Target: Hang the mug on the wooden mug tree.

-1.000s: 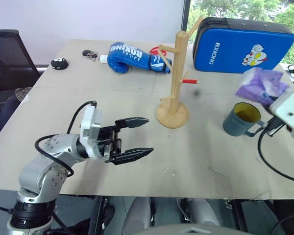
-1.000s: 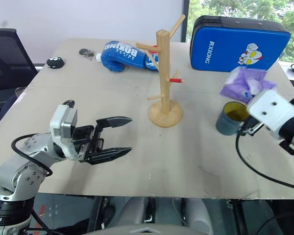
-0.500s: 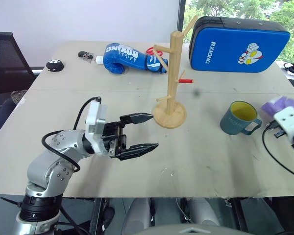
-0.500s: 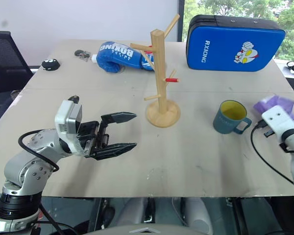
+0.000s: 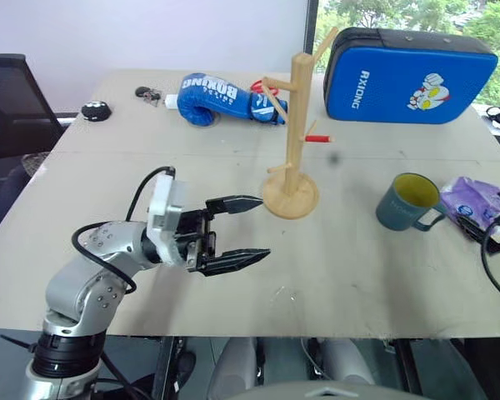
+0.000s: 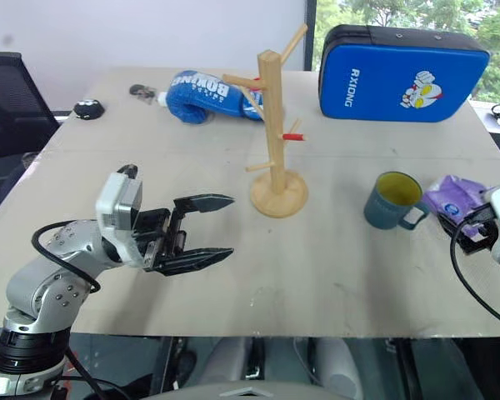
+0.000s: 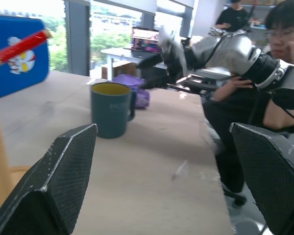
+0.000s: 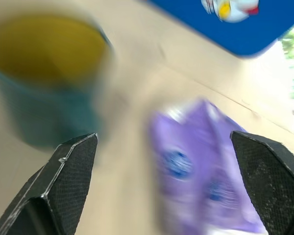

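Between the right pincer's [image 8: 161,196] wide-spread, empty fingers, purple tissue pack [image 6: 455,197] ahead, mug [image 6: 391,201] upright just beside, left pincer [image 5: 252,227] open, empty.

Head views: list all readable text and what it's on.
"BOXING" – on the blue boxing glove; the smaller print beneath it is too small to read.
"RXIONG" – on the blue strike pad.
The mug has faint lettering, too blurred to read.
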